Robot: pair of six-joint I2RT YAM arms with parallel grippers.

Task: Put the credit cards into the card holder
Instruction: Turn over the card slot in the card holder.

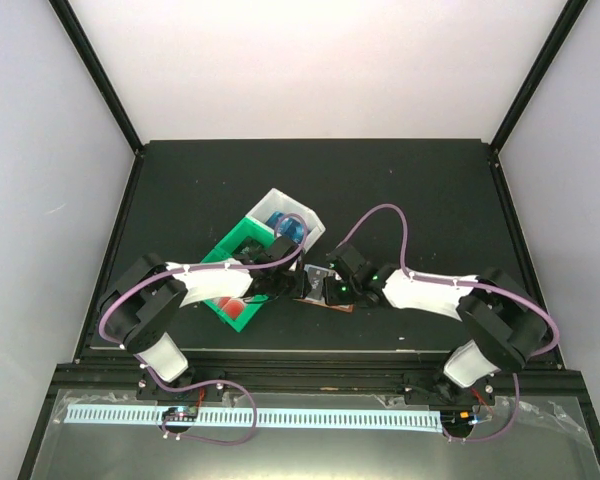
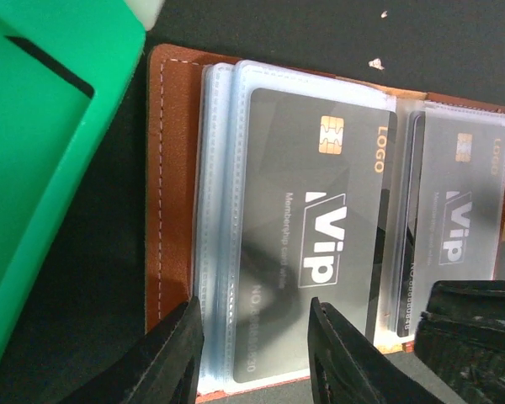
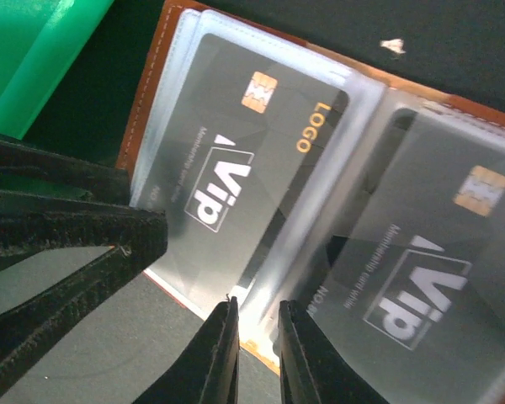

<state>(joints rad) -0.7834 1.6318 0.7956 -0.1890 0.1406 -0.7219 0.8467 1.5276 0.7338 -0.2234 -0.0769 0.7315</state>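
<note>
Matte black table [image 1: 380,180] between plain pale walls [image 1: 310,60], black corner posts [image 1: 98,75] on either side.

Overhead: flat bright light from above, white walls [image 1: 310,70] almost blown out, black table [image 1: 420,190] swallows detail, shadows soft. Tiny green LED [image 1: 338,290] glows mid-frame. Left wrist view: black cards [image 2: 320,244] sharp, pale sheen on the card holder [image 2: 172,210] sleeves, green tray [image 2: 42,151] oversaturated, left fingers [image 2: 172,353] dark, soft-edged. Right wrist view: tilted, right-hand card hazy behind plastic, right fingers [image 3: 215,353] blurred, nearly black.
</note>
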